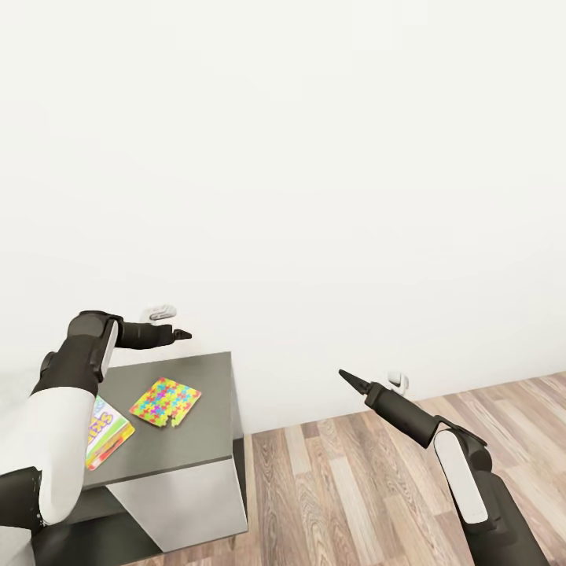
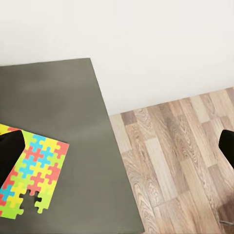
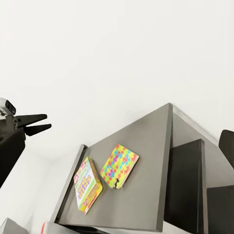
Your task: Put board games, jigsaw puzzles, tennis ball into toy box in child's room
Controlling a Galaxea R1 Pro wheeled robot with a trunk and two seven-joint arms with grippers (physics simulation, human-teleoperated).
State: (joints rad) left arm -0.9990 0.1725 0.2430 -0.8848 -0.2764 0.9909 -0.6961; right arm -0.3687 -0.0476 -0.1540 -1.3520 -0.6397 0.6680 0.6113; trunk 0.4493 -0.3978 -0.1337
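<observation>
Facing a blank white wall (image 1: 314, 157), the head view had the dark grey top of the table (image 1: 206, 440) at 8 o'clock and wood-plank floor (image 1: 354, 479) at 5 o'clock. One thin confetti-coloured jigsaw puzzle mat (image 1: 165, 402) lay flat on that dark top, a piece missing from its near edge. A flat board game box with bright yellow-and-red print (image 1: 106, 432) lay just beside it toward 9 o'clock, partly hidden by the left forearm. Left gripper (image 1: 182, 334) hung above the table's far edge, apart from both items; the left wrist view showed its jaws wide open, empty. Right gripper (image 1: 346, 376) was over the floor, well apart from the table; jaw state: cannot tell.
</observation>
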